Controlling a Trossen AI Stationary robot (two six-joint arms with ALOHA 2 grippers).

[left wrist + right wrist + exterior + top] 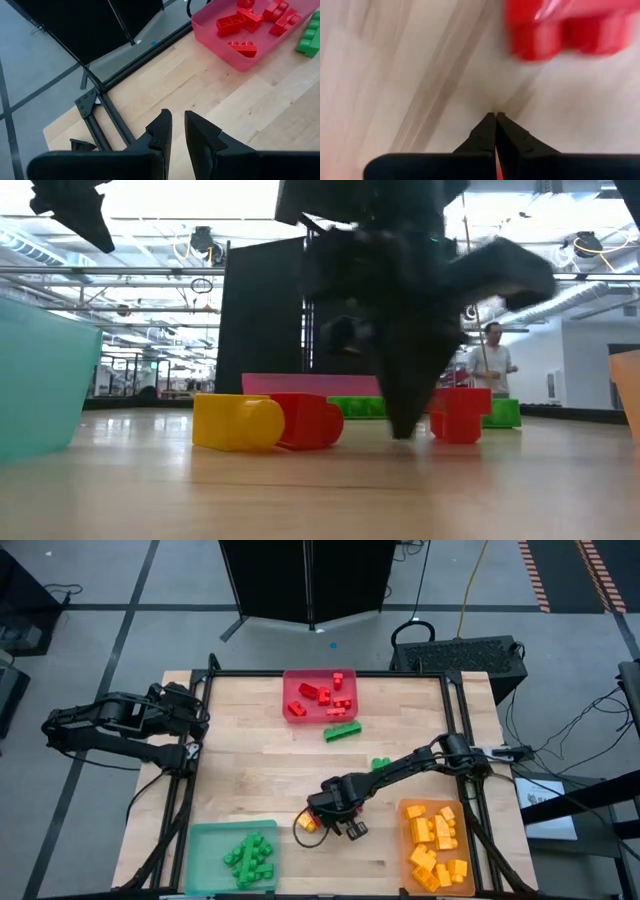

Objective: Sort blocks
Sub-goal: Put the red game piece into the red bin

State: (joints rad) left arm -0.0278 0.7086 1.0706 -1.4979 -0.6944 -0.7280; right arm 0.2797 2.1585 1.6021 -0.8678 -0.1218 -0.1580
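My right gripper is shut and points down at the middle of the table, its tips close to the wood. Nothing shows between its fingers. A red block lies just beyond them. In the low view, a yellow block and a red block lie side by side on one side of the gripper. Another red block stands on the other side. My left gripper waits above the table's far left corner, with a narrow gap between its fingers.
The red tray at the far edge holds red blocks, with a green block beside it. The green tray sits near left and the orange tray near right, both holding blocks. Another green block lies near my right arm.
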